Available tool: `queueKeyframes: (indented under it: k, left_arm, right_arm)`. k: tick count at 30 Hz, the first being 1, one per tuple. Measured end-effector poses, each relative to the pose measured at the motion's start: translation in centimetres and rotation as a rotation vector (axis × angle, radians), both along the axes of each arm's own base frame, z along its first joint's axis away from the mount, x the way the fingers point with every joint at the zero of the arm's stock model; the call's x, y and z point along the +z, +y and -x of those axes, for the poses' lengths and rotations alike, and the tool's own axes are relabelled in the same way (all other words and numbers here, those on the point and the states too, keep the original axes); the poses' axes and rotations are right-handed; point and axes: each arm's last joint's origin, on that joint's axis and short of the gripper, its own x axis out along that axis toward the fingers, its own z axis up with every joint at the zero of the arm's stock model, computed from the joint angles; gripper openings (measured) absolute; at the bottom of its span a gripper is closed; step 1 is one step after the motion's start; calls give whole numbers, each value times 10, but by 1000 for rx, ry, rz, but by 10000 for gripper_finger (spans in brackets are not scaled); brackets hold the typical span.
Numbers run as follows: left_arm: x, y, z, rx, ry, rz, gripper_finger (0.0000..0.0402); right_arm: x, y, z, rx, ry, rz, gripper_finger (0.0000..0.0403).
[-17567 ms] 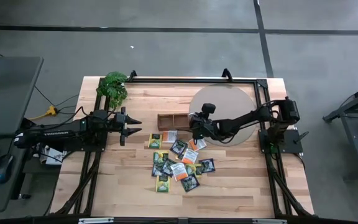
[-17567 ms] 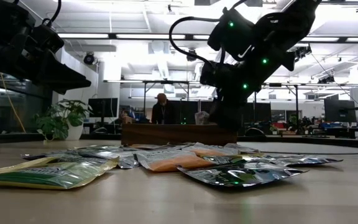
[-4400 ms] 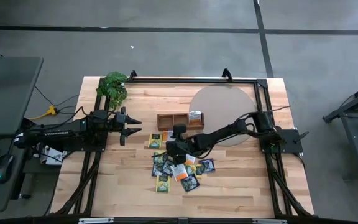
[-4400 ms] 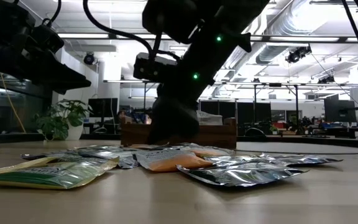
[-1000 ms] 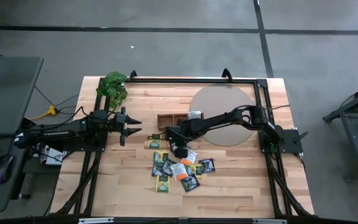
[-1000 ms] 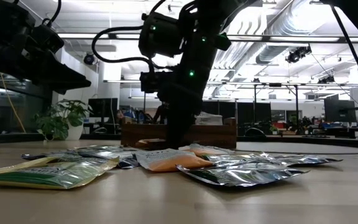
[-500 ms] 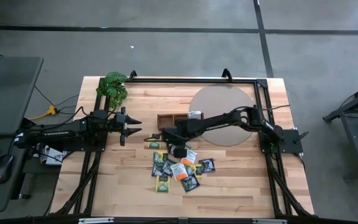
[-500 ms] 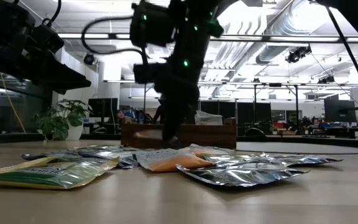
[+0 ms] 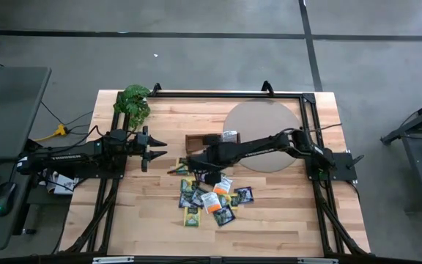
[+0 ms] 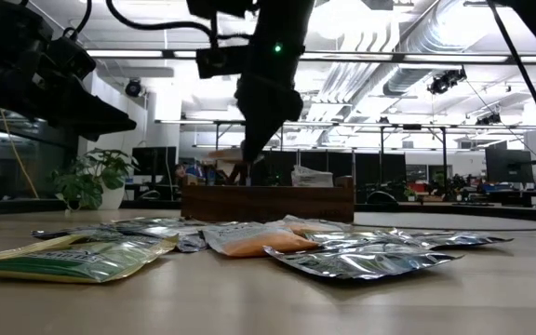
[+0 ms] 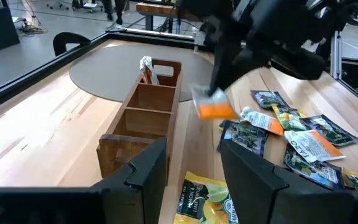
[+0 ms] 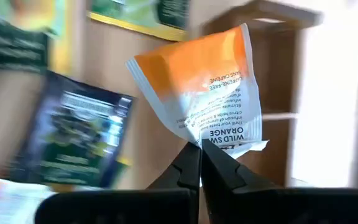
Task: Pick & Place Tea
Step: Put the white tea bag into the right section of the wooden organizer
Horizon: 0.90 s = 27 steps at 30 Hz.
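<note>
My right gripper [image 12: 199, 157] is shut on an orange-white tea sachet [image 12: 201, 93] and hangs above the table beside the near side of the brown wooden tray [image 9: 200, 141], left of its middle. In the low view the sachet [image 10: 223, 154] is above the tray's rim [image 10: 268, 191]. One sachet [image 11: 146, 65] stands in the tray's right-hand compartment. Several more sachets [image 9: 211, 194] lie flat in a loose pile on the table. My left gripper [image 11: 191, 162] waits open at the table's left, pointing at the tray. My right gripper pinches the sachet's white edge [image 12: 219, 138] between its two fingertips [image 12: 188, 163], with only their free ends on it. The fingers slant down from the table's right side. The sachet is lifted clear of the table and sticks out beyond the fingertips, orange end farthest from them.
A round grey mat [image 9: 266, 132] lies right of the tray under my right arm. A leafy plant [image 9: 132, 103] stands at the far left corner. A black frame rail [image 9: 226, 94] runs along the far edge. A yellow-green sachet [image 11: 204, 199] lies just below my left gripper.
My right gripper has moved from above the tray's right end to the tray's near side, shut on the orange-white sachet and rolled at the wrist. The sachet, which was down among the others, now hangs clear above the height of the tray's rim. The pile has stayed where it was.
</note>
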Motion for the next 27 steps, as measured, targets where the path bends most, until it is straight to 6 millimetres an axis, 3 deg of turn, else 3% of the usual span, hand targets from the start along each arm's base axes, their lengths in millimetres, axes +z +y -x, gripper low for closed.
queueKeyframes:
  k: [7, 13, 27]
  left_arm:
    - [0, 0, 0, 0, 0, 0, 150]
    - [0, 0, 0, 0, 0, 0, 150]
    - [0, 0, 0, 0, 0, 0, 150]
  right_arm:
    - [-1, 18, 12, 105, 122, 290, 0]
    - [-14, 25, 30, 245, 351, 570, 0]
    - [-41, 10, 61, 331, 686, 732, 0]
